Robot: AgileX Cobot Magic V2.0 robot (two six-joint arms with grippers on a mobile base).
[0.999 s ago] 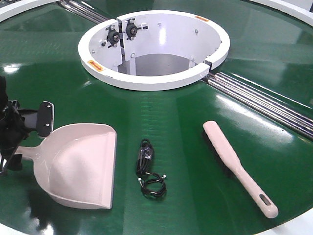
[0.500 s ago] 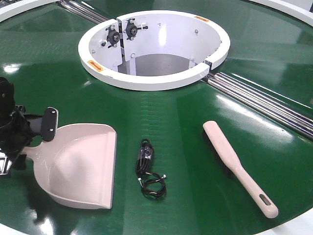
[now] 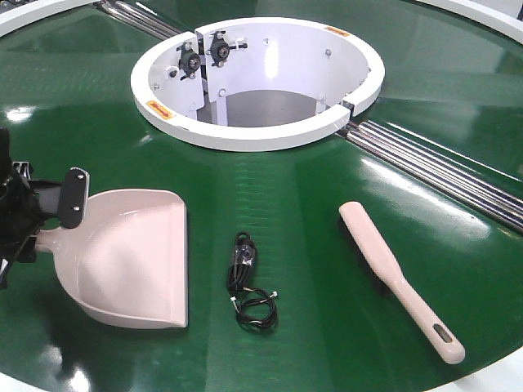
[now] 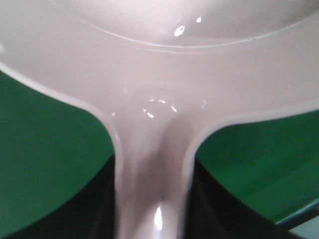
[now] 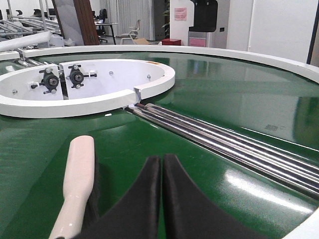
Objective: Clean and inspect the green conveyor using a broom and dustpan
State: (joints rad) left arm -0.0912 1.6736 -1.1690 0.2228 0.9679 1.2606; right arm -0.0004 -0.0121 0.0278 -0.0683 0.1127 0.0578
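The pale pink dustpan (image 3: 131,261) lies on the green conveyor (image 3: 310,204) at the front left, its lip facing right. My left gripper (image 3: 47,230) is shut on its handle at the left edge. In the left wrist view the handle (image 4: 152,189) runs between the dark jaws, with the scoop (image 4: 159,59) above. The broom (image 3: 396,278) lies at the front right with its slotted end nearest the camera. It also shows in the right wrist view (image 5: 79,179), left of my right gripper (image 5: 162,167), which is shut and empty just above the belt.
A black coiled cable (image 3: 245,282) lies on the belt between dustpan and broom. The white ring housing (image 3: 261,135) stands at the back centre. Silver rollers (image 3: 441,167) cross the belt at the right, also in the right wrist view (image 5: 224,144).
The left gripper moved right, then back left. The dustpan shifted left and away with it and turned a little. The broom and cable have not moved.
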